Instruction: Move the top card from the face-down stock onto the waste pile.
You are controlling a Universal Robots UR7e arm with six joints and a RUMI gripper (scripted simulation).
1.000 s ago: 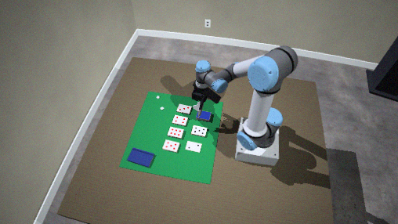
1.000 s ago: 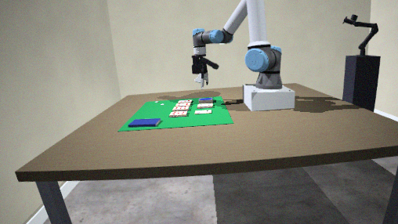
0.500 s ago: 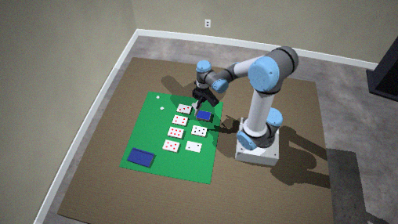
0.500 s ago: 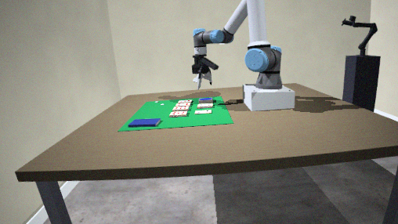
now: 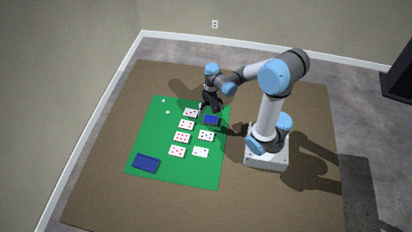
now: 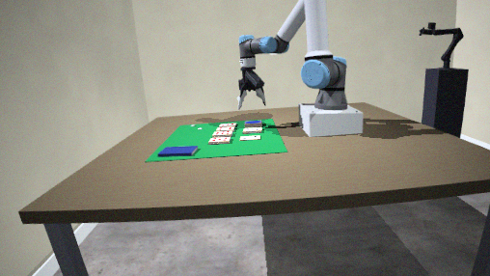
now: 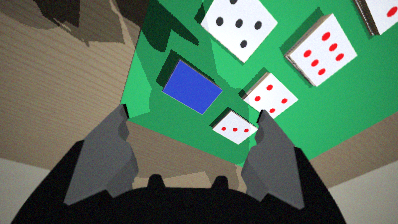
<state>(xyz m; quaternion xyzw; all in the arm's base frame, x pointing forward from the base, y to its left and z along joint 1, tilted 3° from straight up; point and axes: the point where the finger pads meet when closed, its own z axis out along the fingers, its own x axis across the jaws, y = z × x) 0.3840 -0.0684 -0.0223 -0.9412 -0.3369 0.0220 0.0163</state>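
Note:
The face-down stock is a blue-backed stack at the far end of the green mat's row beside the robot base. Next to it in that row lies the waste pile, topped by a card with black pips. My gripper is open and empty. It hangs tilted, well above the mat's far end, near the stock and not touching anything.
A third white card ends that row. A column of red-pip cards runs alongside. A larger blue block sits at the mat's near left corner. Two small white bits lie at the far left. The robot base stands right of the mat.

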